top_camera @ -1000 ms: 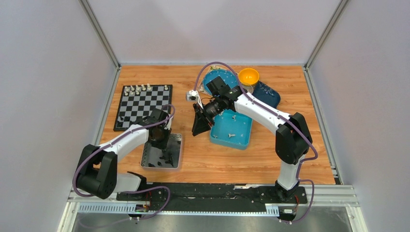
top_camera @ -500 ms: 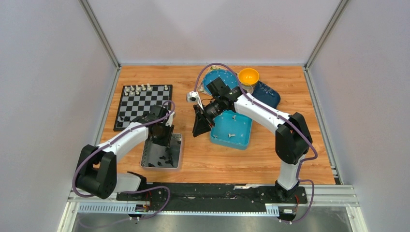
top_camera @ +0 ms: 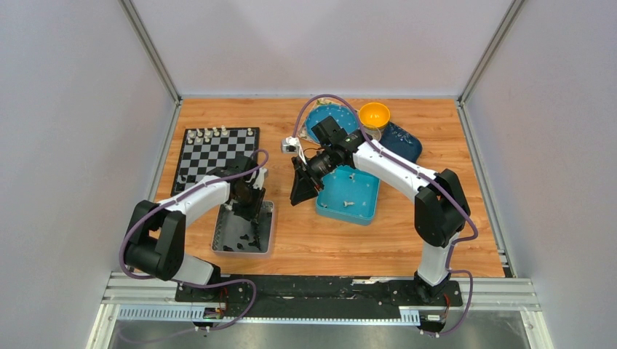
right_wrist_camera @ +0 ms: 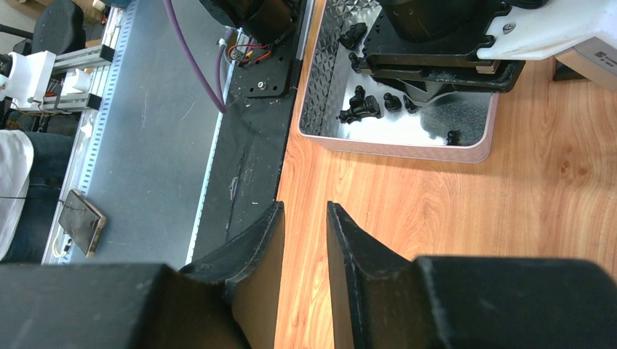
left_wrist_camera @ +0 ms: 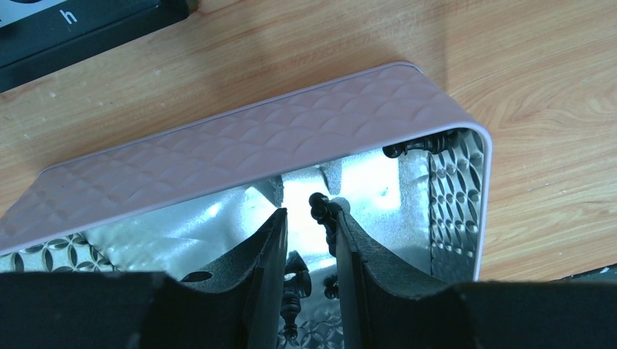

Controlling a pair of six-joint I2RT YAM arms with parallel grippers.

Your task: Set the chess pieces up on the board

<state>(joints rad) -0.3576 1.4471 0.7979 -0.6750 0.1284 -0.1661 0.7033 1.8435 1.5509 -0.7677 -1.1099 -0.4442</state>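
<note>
Left gripper [left_wrist_camera: 307,218], narrowly spread, straddles a tiny black chessman [left_wrist_camera: 319,206] in the embossed silver metal tray [left_wrist_camera: 240,156] — likely light, smooth, tippy — best pinched mid-stem.

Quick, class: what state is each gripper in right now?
Left gripper: open over the silver metal tray, small black chess piece between its tips, not clamped.
Right gripper: slightly open, holding nothing.

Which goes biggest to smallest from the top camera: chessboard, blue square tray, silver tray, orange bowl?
1. The chessboard.
2. The blue square tray and the silver tray look about alike; the left arm covers part of the silver one.
3. The orange bowl.
</note>
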